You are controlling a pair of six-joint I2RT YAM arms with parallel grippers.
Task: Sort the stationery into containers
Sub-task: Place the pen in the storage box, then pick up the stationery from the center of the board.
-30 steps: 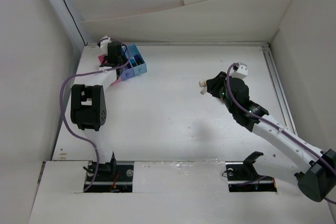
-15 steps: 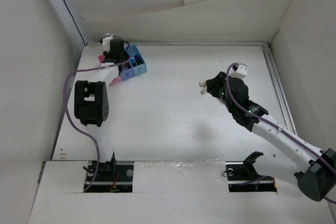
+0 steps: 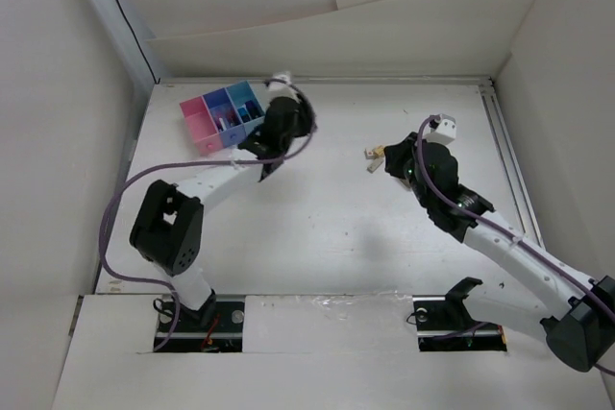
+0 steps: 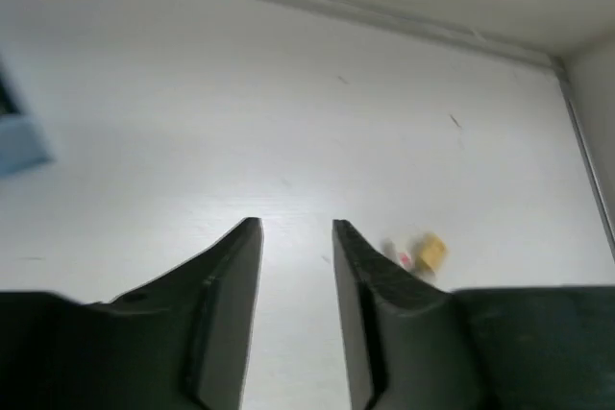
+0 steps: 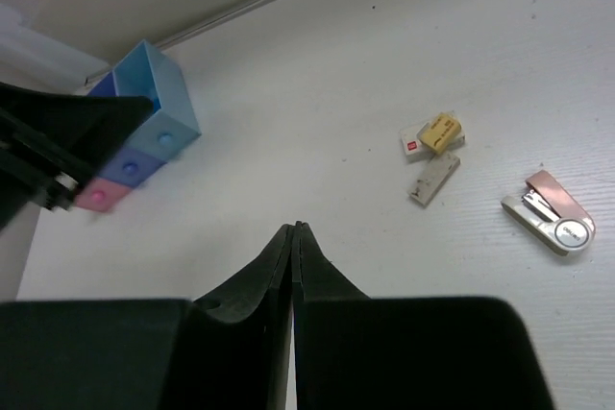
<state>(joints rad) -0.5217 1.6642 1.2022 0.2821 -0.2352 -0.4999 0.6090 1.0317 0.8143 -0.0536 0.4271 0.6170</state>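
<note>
The three joined containers (image 3: 199, 128), pink, purple and light blue, stand at the far left; small dark items lie in the purple and blue bins. They also show in the right wrist view (image 5: 154, 112), partly behind the left arm. My left gripper (image 3: 293, 124) is just right of the bins, open and empty (image 4: 296, 226). My right gripper (image 3: 381, 156) is shut on nothing (image 5: 296, 228). A yellow eraser (image 5: 442, 132), a white eraser (image 5: 434, 178) and a rose-gold stapler-like piece (image 5: 550, 223) lie on the table beyond its tips. No pens or markers show clearly.
The yellow eraser also shows in the left wrist view (image 4: 430, 250), just beyond the left gripper's right fingertip. The back wall seam (image 4: 384, 16) runs across the far side. A rail (image 3: 509, 160) lines the table's right edge.
My left arm has swung from over the bins to their right side, uncovering all three bins. The right arm has barely moved.
</note>
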